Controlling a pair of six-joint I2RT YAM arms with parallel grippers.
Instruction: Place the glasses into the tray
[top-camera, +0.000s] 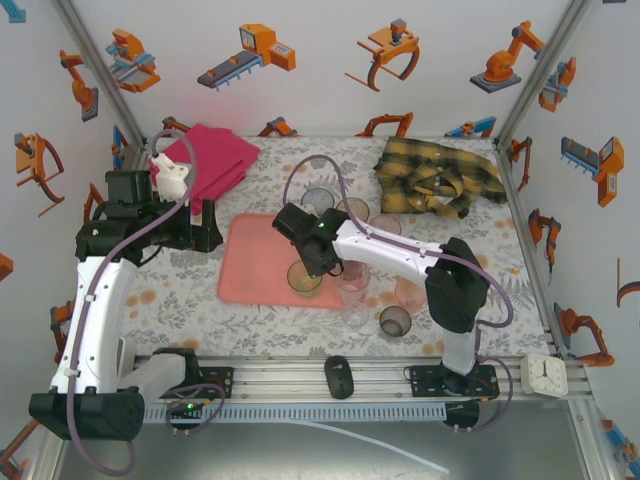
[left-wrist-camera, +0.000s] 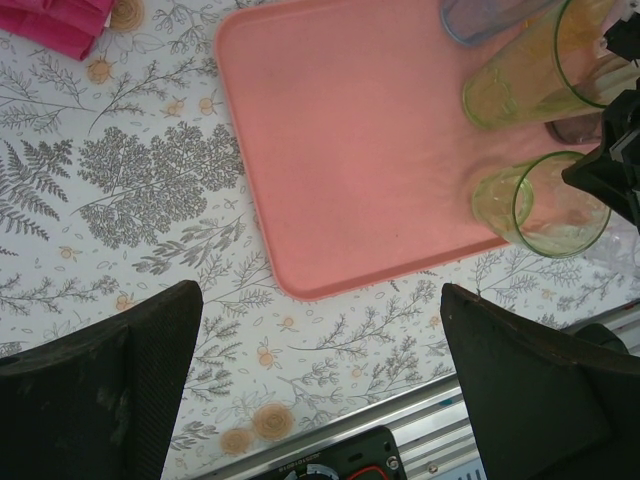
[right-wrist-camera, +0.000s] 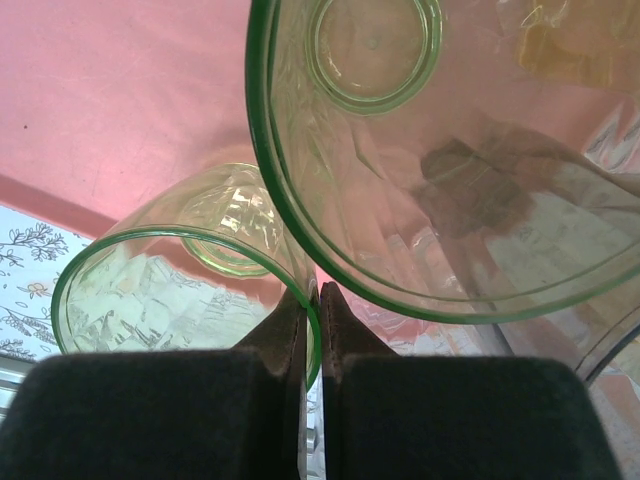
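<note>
On the floral-print tabletop (top-camera: 180, 300), the flat salmon-pink plastic tray (top-camera: 250, 270) lies mid-table. The right gripper (right-wrist-camera: 311, 302) is pinched on the rim of a green-tinted transparent tumbler (left-wrist-camera: 545, 205), which stands upright, mouth up, at the tray's near right corner, straight below the fingers. The left gripper (left-wrist-camera: 320, 300) hangs wide apart beside the tray's left edge.

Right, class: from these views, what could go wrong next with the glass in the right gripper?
1. The right gripper pinches the green glass by one thin wall, so it could slip or swing.
2. That glass is at the tray's near edge; released there, it might tip over the low rim.
3. A second green glass stands close beside it; withdrawing could knock it.
</note>
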